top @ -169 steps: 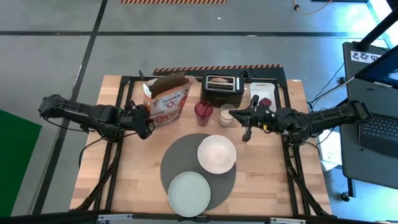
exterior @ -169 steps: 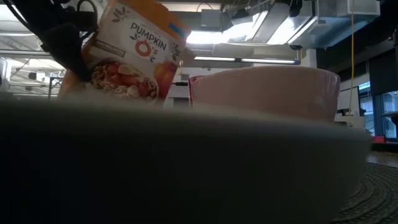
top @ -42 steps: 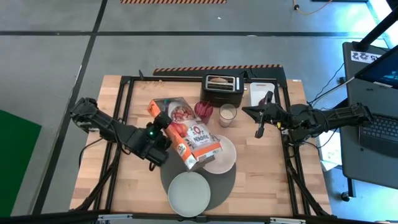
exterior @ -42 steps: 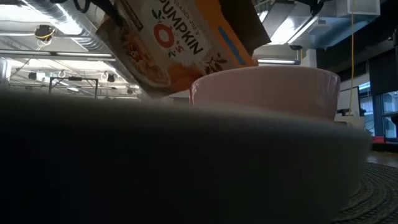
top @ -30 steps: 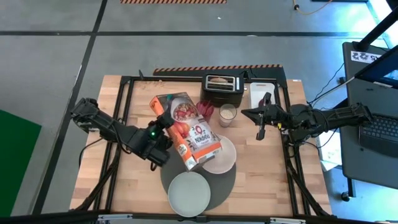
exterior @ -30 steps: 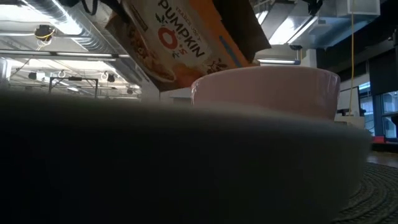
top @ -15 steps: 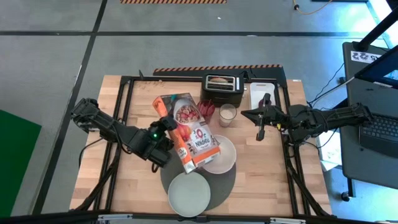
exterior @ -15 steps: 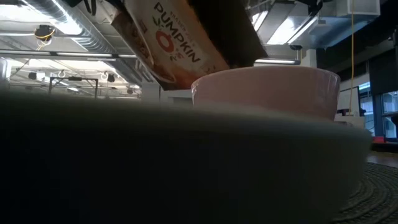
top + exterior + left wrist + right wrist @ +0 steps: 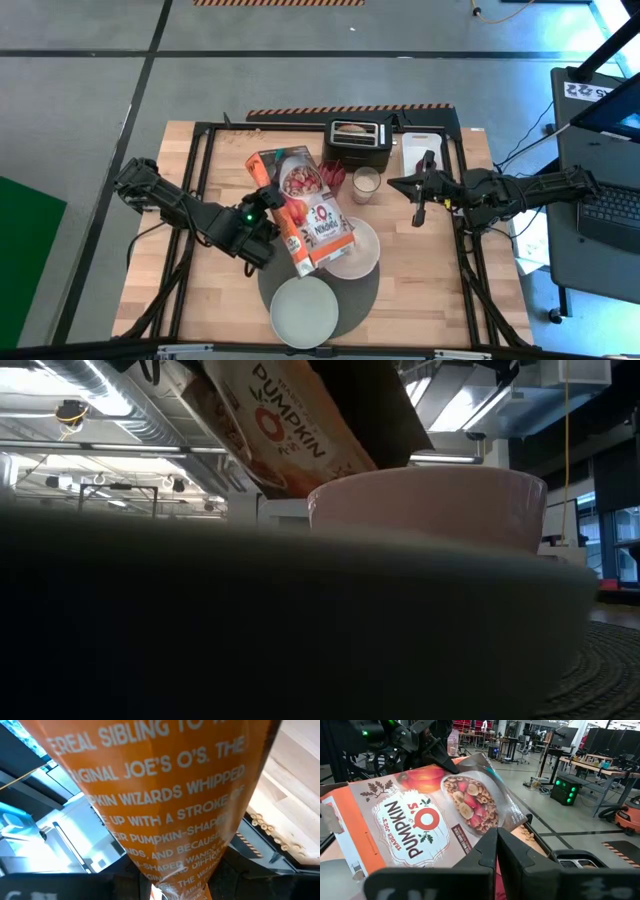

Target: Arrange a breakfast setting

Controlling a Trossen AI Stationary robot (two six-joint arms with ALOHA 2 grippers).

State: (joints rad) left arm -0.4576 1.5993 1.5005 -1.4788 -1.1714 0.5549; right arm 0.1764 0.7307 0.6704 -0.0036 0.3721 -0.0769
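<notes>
High view: my left hand (image 9: 268, 208) is clamping the tilted cereal box (image 9: 308, 212) over the bowl (image 9: 358, 250); overtipping risks cereal spilling onto the placemat (image 9: 362, 288)

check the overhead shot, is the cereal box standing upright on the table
No, the cereal box is held tipped over the white bowl by the left gripper.

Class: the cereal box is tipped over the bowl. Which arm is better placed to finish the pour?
The left. Its hand already holds the cereal box tilted above the white bowl; the right hand waits shut near the table's right edge.
</notes>
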